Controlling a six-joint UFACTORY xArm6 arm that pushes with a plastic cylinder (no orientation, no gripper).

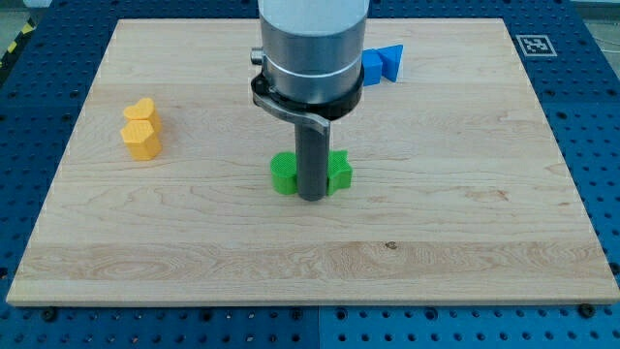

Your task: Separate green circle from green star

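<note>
Two green blocks lie side by side at the middle of the wooden board (pixel 436 242). The green circle (pixel 284 174) is on the view's left, the green star (pixel 338 171) on the view's right. My rod comes down between them from the large grey arm end (pixel 310 48). My tip (pixel 312 198) rests on the board at the front edge of the gap between the two green blocks. The rod hides the inner sides of both, so I cannot tell whether they touch each other.
Two yellow blocks (pixel 141 128) sit together at the view's left. Blue blocks (pixel 381 65) sit at the view's top, partly hidden behind the arm. The board lies on a blue perforated table (pixel 601 116).
</note>
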